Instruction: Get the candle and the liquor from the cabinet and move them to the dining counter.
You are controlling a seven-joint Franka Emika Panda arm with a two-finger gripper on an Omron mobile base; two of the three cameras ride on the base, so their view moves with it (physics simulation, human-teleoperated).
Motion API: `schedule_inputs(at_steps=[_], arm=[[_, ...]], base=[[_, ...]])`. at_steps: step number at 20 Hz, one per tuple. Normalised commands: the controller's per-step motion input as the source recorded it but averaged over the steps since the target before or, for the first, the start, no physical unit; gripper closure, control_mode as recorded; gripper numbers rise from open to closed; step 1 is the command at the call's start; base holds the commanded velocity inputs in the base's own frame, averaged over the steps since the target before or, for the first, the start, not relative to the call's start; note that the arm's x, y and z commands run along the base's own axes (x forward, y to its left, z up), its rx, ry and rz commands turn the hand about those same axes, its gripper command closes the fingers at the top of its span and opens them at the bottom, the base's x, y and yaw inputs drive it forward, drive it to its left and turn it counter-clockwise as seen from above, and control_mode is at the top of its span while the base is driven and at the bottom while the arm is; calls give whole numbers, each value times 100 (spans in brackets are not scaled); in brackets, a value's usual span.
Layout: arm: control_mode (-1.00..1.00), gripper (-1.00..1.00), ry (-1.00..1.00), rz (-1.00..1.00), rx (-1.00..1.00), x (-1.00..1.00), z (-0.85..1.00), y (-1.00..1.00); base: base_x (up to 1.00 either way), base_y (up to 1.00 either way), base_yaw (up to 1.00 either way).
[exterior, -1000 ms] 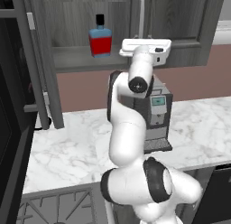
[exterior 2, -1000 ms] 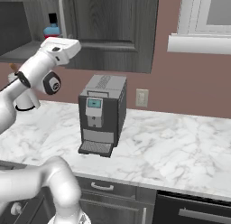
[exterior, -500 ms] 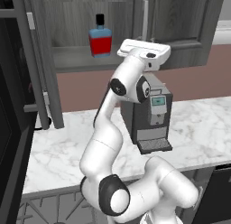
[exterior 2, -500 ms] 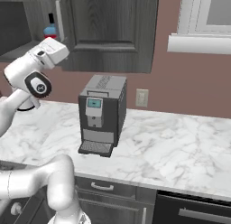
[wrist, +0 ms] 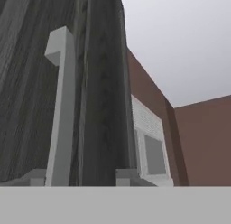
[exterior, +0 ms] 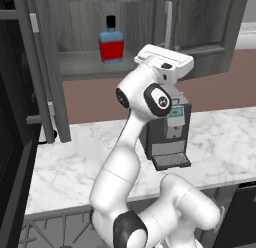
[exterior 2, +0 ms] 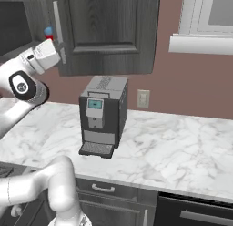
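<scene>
Left base view gives you the liquor (exterior: 111, 42) standing upright on the shelf of the open cabinet (exterior: 75, 12), toward the left of the opening, red below and blue above with its black cap on. Your arm's hand is raised just right of it, in front of the partly open right door and its silver bar handle (exterior: 168, 22). Hand view puts that handle (wrist: 61, 105) close before you, running up the dark wood grain (the camera is rolled). The gripper's fingertips show at the bottom of that view, standing wide apart. Below, the coffee machine (exterior 2: 102, 113) sits on the marble bench (exterior 2: 182, 143).
</scene>
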Motion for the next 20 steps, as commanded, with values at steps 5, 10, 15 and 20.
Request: schedule_inputs(at_steps=[5,10,15,20], arm=[[-100,100,0,-12,3,-80,17,-85],[-100,100,0,-10,3,-79,17,-87],[-100,100,0,-8,3,-85,18,-94],[-100,100,0,-8,5,-90,20,-95]], base=[[0,0,0],[0,0,0],[0,0,0],[0,0,0]])
